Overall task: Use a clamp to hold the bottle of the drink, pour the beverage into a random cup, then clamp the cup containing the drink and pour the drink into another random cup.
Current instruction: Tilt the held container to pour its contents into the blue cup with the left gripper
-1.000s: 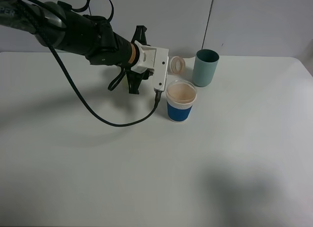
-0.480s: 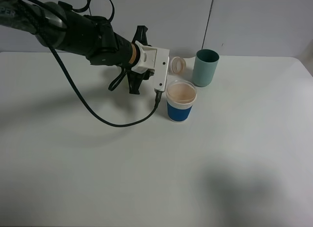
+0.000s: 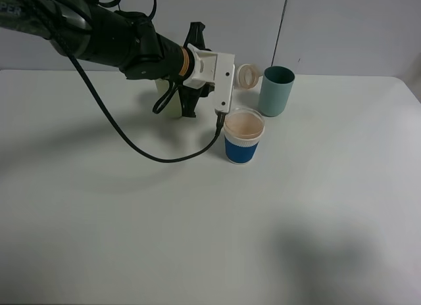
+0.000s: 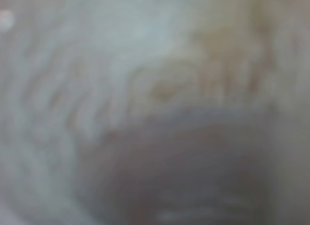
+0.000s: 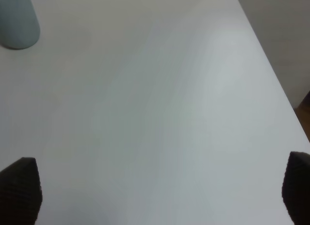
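Note:
My left gripper [image 3: 231,79] hangs over the back of the table, mostly hidden behind its white housing. It is shut on the bottle [image 3: 247,75], which lies tipped sideways in the air with its round mouth facing forward, just behind the blue-sleeved cup [image 3: 243,136]. The cup's inside looks tan. The beverage is not visible in any view. The pale yellow-green tumbler [image 3: 170,102] stands partly hidden behind the left arm. The left wrist view is only a close blur. My right gripper [image 5: 155,191] is open over bare table, out of the high view.
A teal cup [image 3: 276,90] stands right of the bottle, also seen as the teal cup [image 5: 17,21] in the right wrist view. A black cable [image 3: 131,144] loops from the left arm to the lower end of the gripper's white housing.
The left arm has risen and shifted slightly right with the bottle in its grip. The tumbler now shows behind the arm. The cups have stayed put.

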You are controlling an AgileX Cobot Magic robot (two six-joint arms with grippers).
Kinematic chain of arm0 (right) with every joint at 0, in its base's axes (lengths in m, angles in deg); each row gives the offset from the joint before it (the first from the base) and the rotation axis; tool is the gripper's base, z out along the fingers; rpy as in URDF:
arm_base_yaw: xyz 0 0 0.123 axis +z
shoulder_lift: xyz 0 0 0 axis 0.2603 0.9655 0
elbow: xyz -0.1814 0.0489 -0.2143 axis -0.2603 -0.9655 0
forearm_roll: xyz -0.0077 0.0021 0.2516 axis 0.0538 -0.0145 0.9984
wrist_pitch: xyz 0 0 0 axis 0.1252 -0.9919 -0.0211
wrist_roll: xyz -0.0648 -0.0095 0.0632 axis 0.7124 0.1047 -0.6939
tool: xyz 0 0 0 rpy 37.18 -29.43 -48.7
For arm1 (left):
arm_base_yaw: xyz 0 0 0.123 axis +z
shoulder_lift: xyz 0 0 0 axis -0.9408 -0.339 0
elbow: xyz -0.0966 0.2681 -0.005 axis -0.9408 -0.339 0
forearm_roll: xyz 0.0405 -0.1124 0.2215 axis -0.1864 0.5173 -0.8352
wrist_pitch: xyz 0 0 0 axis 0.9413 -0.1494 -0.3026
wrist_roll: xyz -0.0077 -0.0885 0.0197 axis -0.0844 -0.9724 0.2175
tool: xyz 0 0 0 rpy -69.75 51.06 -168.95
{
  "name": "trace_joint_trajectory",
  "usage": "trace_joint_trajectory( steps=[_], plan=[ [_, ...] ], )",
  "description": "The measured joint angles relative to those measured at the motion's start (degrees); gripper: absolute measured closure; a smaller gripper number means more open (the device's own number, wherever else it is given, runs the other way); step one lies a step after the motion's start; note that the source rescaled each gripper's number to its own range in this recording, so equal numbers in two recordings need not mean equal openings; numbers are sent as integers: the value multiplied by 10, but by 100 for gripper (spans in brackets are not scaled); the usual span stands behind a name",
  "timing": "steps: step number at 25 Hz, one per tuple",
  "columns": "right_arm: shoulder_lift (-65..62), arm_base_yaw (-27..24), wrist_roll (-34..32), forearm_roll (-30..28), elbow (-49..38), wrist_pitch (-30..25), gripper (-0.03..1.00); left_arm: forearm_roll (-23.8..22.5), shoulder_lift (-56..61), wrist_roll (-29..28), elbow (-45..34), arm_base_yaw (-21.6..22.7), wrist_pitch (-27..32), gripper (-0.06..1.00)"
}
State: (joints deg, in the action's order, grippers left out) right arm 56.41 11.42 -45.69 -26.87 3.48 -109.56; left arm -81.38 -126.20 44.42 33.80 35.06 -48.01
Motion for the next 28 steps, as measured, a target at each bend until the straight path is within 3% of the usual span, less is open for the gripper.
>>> trace_joint_trajectory(
  steps=[8, 28],
  plan=[
    [0, 0, 0, 0, 0, 0, -3, -4, -12, 0, 4, -10, -10, 94],
    [0, 0, 0, 0, 0, 0, -3, -74, -21, 6, 36, -10, -12, 94]
  ],
)
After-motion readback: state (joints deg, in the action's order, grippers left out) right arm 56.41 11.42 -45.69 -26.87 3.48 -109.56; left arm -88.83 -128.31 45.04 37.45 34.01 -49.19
